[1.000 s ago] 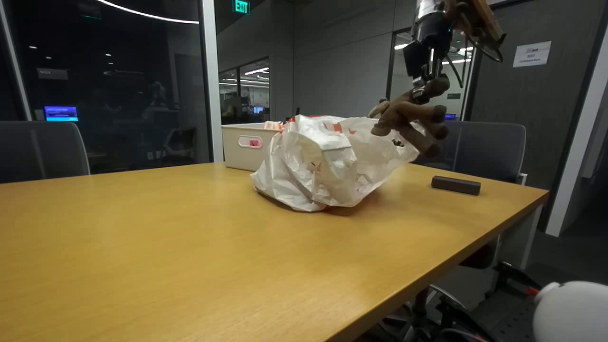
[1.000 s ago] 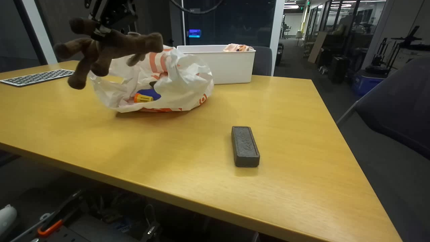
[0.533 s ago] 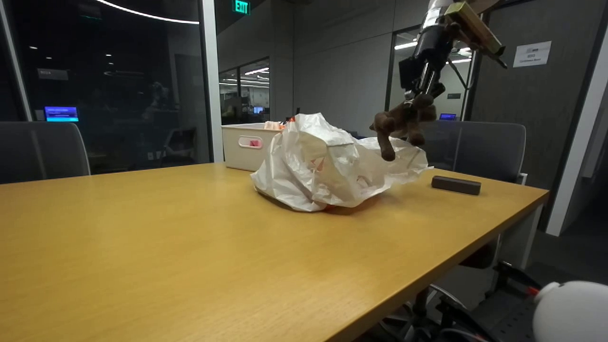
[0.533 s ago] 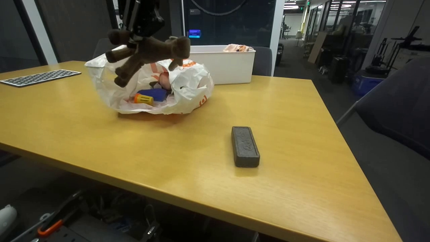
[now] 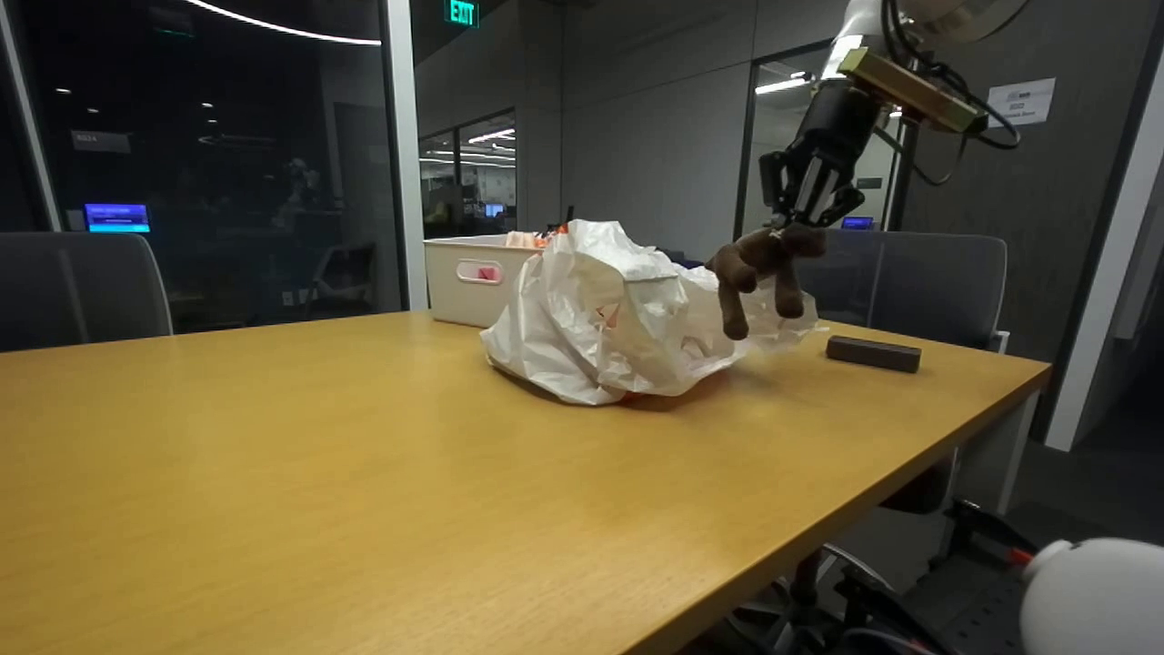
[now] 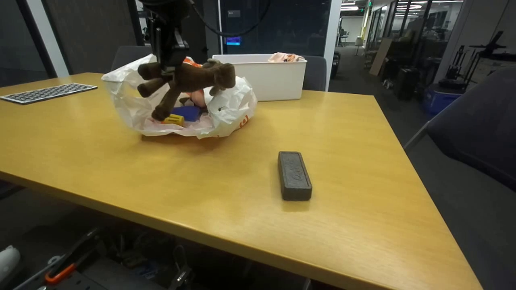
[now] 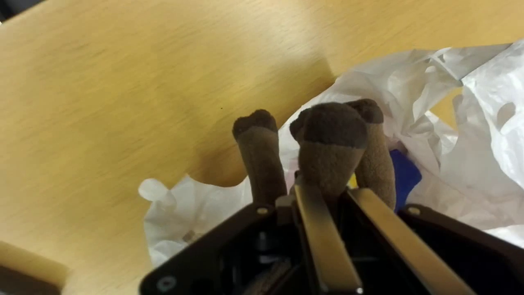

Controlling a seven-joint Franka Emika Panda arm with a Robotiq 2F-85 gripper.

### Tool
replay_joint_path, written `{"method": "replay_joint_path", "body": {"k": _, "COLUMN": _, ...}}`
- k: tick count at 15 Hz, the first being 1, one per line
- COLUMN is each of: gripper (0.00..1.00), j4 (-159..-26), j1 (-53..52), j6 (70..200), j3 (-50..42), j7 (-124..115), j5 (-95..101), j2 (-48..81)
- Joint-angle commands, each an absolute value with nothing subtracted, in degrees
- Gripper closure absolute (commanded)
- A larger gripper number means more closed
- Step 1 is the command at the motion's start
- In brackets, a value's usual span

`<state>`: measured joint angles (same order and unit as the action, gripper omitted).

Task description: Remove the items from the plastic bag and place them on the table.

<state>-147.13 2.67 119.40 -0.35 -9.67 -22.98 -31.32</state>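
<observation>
A brown plush animal with several stubby legs point(image 5: 755, 259) hangs from my gripper point(image 5: 791, 227), which is shut on its body. In an exterior view the toy point(image 6: 197, 76) is in front of and above the open mouth of the white plastic bag point(image 6: 234, 108). The bag stands crumpled on the table point(image 6: 363, 209). Inside the bag lie a blue thing point(image 6: 191, 112), a yellow thing point(image 6: 176, 119) and a pinkish round thing point(image 6: 197, 98). In the wrist view the toy's dark-tipped legs point(image 7: 333, 131) stick out past the fingers, with bag film point(image 7: 192, 213) below.
A dark grey block point(image 6: 295, 177) lies on the table, apart from the bag. A white bin point(image 6: 274, 78) with a pinkish cloth point(image 6: 287, 57) stands behind the bag. A keyboard point(image 6: 48, 92) lies at the far left in that exterior view. The table's edge point(image 5: 818, 546) is near.
My gripper has moved down with the plush toy in it, and to the right in an exterior view. The bag's mouth side has sagged lower, and the blue thing shows more.
</observation>
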Motion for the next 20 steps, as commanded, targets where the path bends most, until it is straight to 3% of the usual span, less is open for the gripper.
{"method": "replay_joint_path", "body": {"k": 1, "gripper": 0.97, "j4": -151.6, "j1": 8.0, "j6": 118.6, "j3": -1.7, "j7": -15.9, "j5": -18.6, "j2": -42.4}}
{"method": "replay_joint_path", "body": {"k": 10, "gripper": 0.97, "j4": -144.3, "j1": 22.8, "j6": 132.9, "j3": -2.1, "j7": -26.5, "j5": -1.8, "j2": -31.5}}
{"method": "replay_joint_path", "body": {"k": 11, "gripper": 0.64, "j4": -144.7, "j1": 24.0, "j6": 134.6, "j3": -1.2, "j7": -29.6, "j5": -0.1, "j2": -30.7}}
{"method": "replay_joint_path", "body": {"k": 12, "gripper": 0.63, "j4": -144.7, "j1": 25.3, "j6": 135.5, "j3": -0.1, "j7": -33.2, "j5": 1.9, "j2": -29.9}}
{"method": "replay_joint_path", "body": {"k": 15, "gripper": 0.43, "j4": -145.6, "j1": 27.5, "j6": 134.3, "j3": 1.8, "j7": -42.6, "j5": 6.9, "j2": -30.3}}
{"method": "replay_joint_path", "body": {"k": 18, "gripper": 0.19, "j4": -146.5, "j1": 23.3, "j6": 131.2, "j3": -0.8, "j7": -40.8, "j5": 4.1, "j2": -33.4}}
{"method": "replay_joint_path", "body": {"k": 20, "gripper": 0.10, "j4": -147.9, "j1": 17.7, "j6": 128.6, "j3": -3.1, "j7": -33.5, "j5": -2.0, "j2": -37.1}}
